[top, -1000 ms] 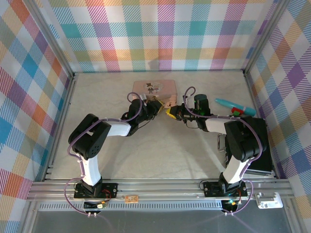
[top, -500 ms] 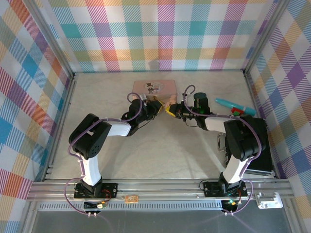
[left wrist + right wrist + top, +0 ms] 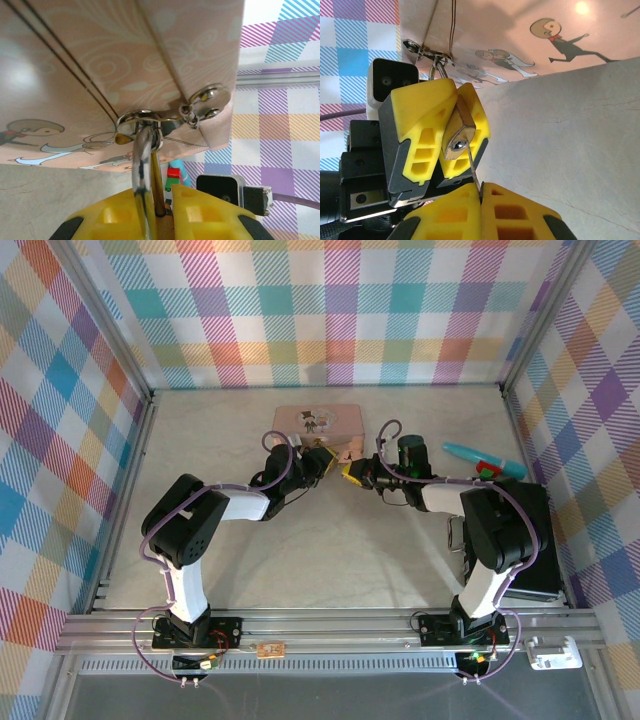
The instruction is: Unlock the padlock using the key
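left gripper: nearly closed, yellow fingers clamped on the padlock body. in the right wrist view it sits left of centre, with the keyhole face toward that camera. the shackle runs up from between my fingers at bottom centre of the left wrist view and passes through the clasp ring on the pink tin, so the lock is hooked to the tin's front face.

right gripper: fully closed, pinching the key, a thin sliver sticking up out of the finger seam at the bottom of the frame. key tip is at the keyhole, can't tell how deep it sits.

top view: both grippers meet nose to nose near frame centre, just below the tin's lower edge toward its right corner. teal and red pen tool lies well apart to the right, near the right wall.
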You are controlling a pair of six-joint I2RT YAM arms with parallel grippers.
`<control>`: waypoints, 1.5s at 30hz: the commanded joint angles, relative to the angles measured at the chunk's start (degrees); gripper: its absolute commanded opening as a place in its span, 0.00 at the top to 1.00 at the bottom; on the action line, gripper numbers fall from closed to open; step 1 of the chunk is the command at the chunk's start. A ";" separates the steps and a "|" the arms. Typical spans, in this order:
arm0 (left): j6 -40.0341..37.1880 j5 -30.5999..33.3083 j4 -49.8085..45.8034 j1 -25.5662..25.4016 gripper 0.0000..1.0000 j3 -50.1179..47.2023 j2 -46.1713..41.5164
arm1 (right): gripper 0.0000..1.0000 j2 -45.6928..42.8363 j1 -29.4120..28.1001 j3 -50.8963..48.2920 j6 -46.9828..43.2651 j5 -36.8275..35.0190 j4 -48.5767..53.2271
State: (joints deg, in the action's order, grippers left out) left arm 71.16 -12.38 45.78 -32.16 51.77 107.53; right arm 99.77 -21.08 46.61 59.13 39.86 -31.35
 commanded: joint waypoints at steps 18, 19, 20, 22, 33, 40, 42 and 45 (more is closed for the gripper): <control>-0.87 -0.74 2.78 -0.97 1.00 -0.35 -3.14 | 1.00 1.56 -1.00 2.60 1.95 0.29 -4.35; -0.88 -0.78 2.82 -0.97 1.00 -0.15 -3.07 | 1.00 1.67 -0.98 2.76 1.89 0.22 -4.33; -0.91 -0.88 2.82 -1.06 1.00 -0.01 -3.11 | 1.00 1.75 -0.98 2.93 1.73 0.22 -4.34; -0.82 -1.19 2.99 -1.14 1.00 0.34 -3.11 | 1.00 2.22 -0.98 3.43 1.71 0.36 -4.32; 1.82 -8.12 15.29 -2.36 1.00 -1.37 -2.16 | 1.00 6.70 0.54 7.01 8.07 4.19 -5.25; 2.18 -10.03 16.58 -2.47 1.00 -2.89 -2.67 | 1.00 9.24 2.60 7.96 12.33 6.96 -11.03; 1.79 -10.37 15.64 -2.44 1.00 -3.03 -2.94 | 1.00 9.13 2.79 8.81 11.62 7.79 -9.42; 2.04 -10.56 15.80 -2.41 1.00 -2.82 -2.54 | 1.00 9.36 2.71 9.20 12.31 8.40 -9.03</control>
State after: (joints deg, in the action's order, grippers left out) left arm 72.71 -14.48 53.47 -32.21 48.77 107.53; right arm 108.27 -17.52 53.49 70.13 49.32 -38.04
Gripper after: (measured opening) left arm 0.143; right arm 0.056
